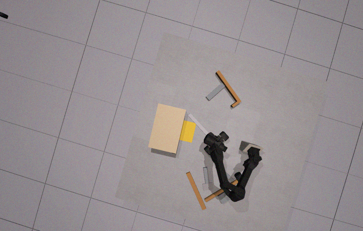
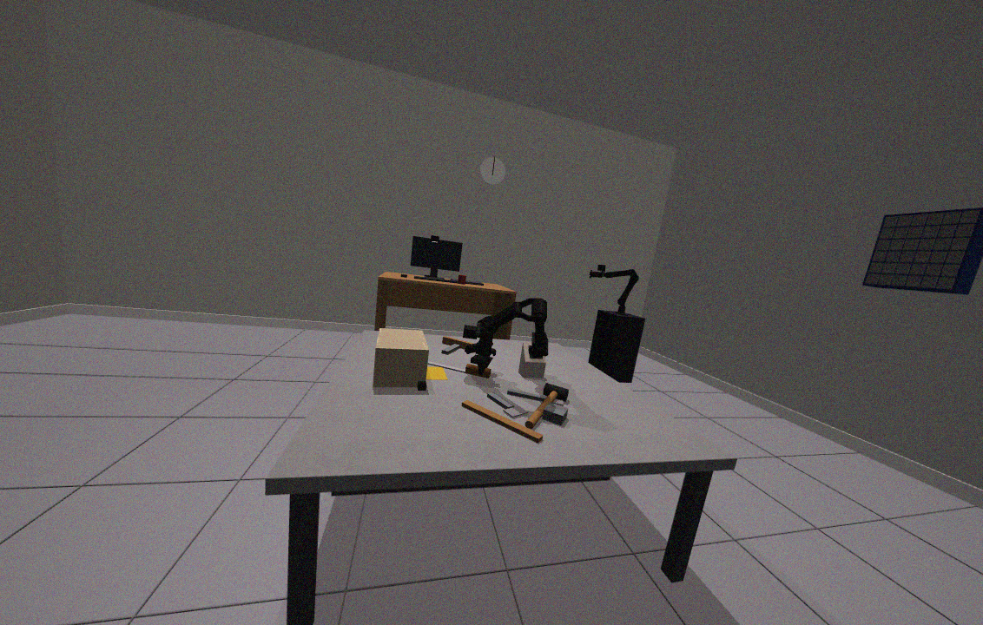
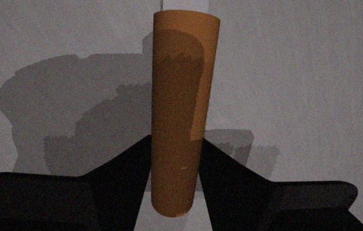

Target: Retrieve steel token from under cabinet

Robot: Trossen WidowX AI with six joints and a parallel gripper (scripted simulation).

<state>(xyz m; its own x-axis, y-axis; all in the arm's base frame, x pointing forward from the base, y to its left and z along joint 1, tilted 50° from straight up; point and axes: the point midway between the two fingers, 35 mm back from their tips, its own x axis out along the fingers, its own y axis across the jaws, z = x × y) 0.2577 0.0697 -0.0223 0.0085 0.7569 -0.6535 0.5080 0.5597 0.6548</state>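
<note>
My gripper (image 3: 175, 141) (image 2: 479, 365) is shut on the round orange-brown handle (image 3: 178, 106) of a long flat-bladed tool. Its pale blade (image 1: 198, 124) (image 2: 448, 367) (image 3: 185, 4) points toward the cabinet (image 1: 167, 127) (image 2: 400, 364), with the tip just off the cabinet's front corner in the top view. The blade passes by a corner of the yellow marked area (image 1: 188, 132) (image 2: 437, 373); its height over the table is unclear. That area lies against the cabinet's front. The steel token is not visible in any view, and the vent slots cannot be made out.
An orange hooked stick (image 1: 228, 86) and a grey bar (image 1: 214, 92) lie beyond the blade. On the other side lie an orange stick (image 1: 196, 191) (image 2: 501, 421), a wooden-handled hammer (image 1: 213, 195) (image 2: 542, 409) and a thin grey piece (image 1: 205, 175), close to the arm's elbow from above.
</note>
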